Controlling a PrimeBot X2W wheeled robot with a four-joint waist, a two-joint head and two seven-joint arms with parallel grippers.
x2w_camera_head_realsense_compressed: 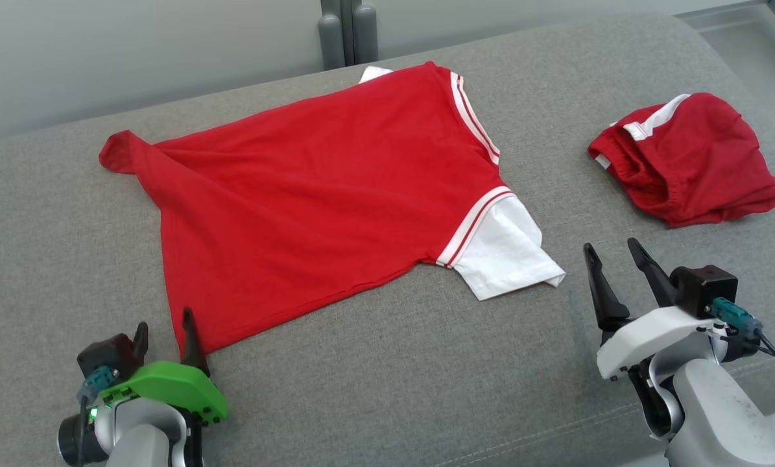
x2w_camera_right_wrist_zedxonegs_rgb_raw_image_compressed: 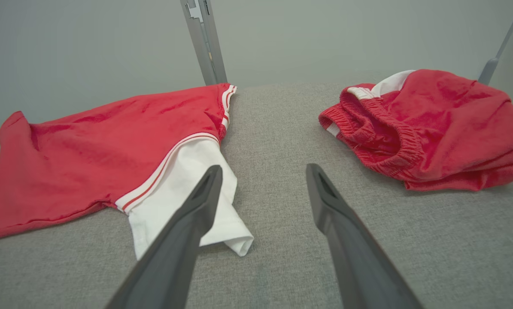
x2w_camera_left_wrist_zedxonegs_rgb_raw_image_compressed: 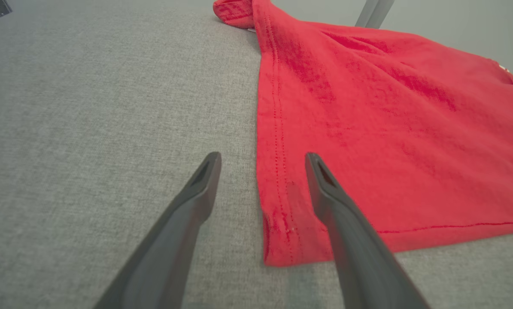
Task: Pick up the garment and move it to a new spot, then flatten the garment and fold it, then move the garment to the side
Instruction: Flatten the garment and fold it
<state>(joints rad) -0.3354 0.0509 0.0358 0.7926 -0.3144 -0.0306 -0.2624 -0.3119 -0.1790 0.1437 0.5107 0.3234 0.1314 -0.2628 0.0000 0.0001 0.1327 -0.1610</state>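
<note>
The garment, a red T-shirt [x2w_camera_head_realsense_compressed: 322, 188] with white sleeves and striped trim, lies spread on the grey cushion, one white sleeve [x2w_camera_head_realsense_compressed: 507, 256] pointing toward the front. My left gripper [x2w_camera_head_realsense_compressed: 165, 322] is open at the shirt's near left hem corner. In the left wrist view that gripper [x2w_camera_left_wrist_zedxonegs_rgb_raw_image_compressed: 262, 158] straddles the hem of the shirt [x2w_camera_left_wrist_zedxonegs_rgb_raw_image_compressed: 389, 128], with one finger over red cloth and the other over bare cushion. My right gripper [x2w_camera_head_realsense_compressed: 610, 245] is open just right of the white sleeve. In the right wrist view it [x2w_camera_right_wrist_zedxonegs_rgb_raw_image_compressed: 264, 167] holds nothing, the shirt [x2w_camera_right_wrist_zedxonegs_rgb_raw_image_compressed: 89, 141] lying to its left.
Crumpled red shorts [x2w_camera_head_realsense_compressed: 692, 155] with white trim lie at the right, beyond my right gripper, and appear in the right wrist view as the shorts [x2w_camera_right_wrist_zedxonegs_rgb_raw_image_compressed: 445, 120]. The grey cushion [x2w_camera_head_realsense_compressed: 393, 389] rounds off at the back, where grey metal posts [x2w_camera_head_realsense_compressed: 347, 32] rise before a pale wall.
</note>
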